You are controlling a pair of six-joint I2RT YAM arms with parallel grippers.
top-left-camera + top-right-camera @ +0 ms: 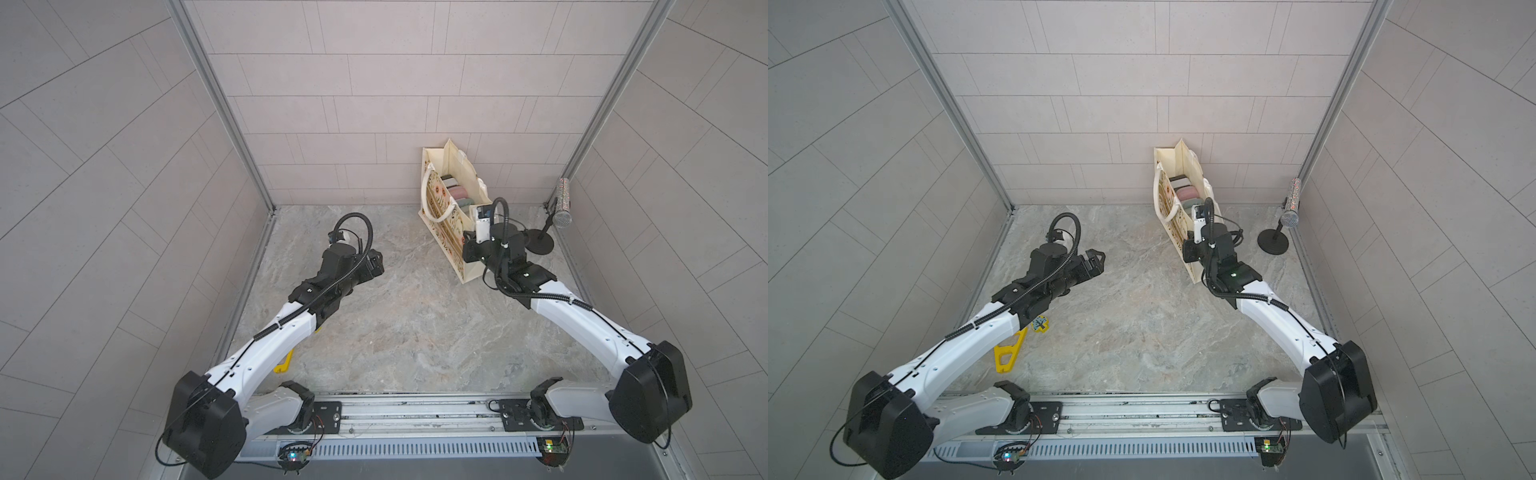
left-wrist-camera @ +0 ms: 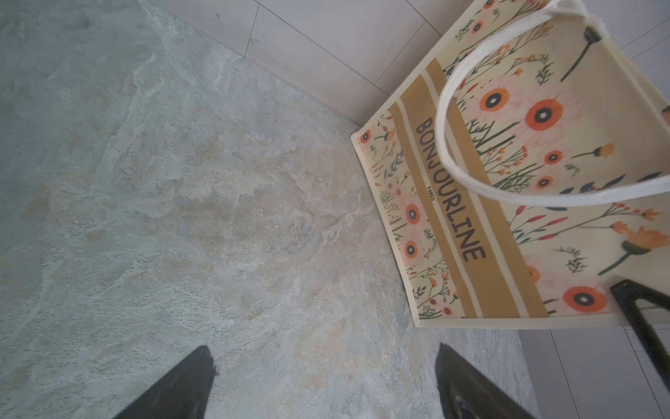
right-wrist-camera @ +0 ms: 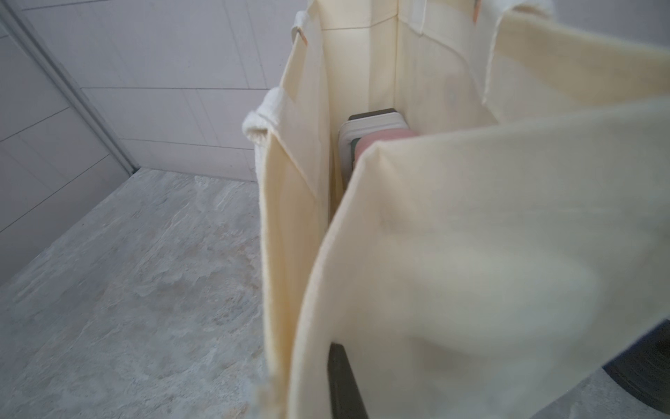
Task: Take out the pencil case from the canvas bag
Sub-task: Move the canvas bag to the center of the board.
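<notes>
While the left arm (image 1: 291, 320) stretches low over the stone-look table (image 1: 415, 332) with the left gripper (image 2: 322, 348) hovering, fingers spread wide around nothing, the right arm (image 1: 582, 320) reaches over to the near end of the canvas bag (image 1: 444, 224). The right gripper (image 3: 340, 359) is pinched together on that end panel's top edge, with one dark finger showing inside the bag and cream fabric draped over the rest. The bag stands upright and open just by the back wall, right of centre. Its tan band reads "BONJOURLINE" with a tiny "PARIS" beside it. The pencil case (image 1: 457, 192) sits down inside, showing as dark, white, pink and green bands. Plenty of bare table mid-scene. A glittery microphone on a stand (image 1: 563, 216) crowds the right arm's wrist, and a yellow tool (image 1: 1009, 353) lies partly under the left arm.
</notes>
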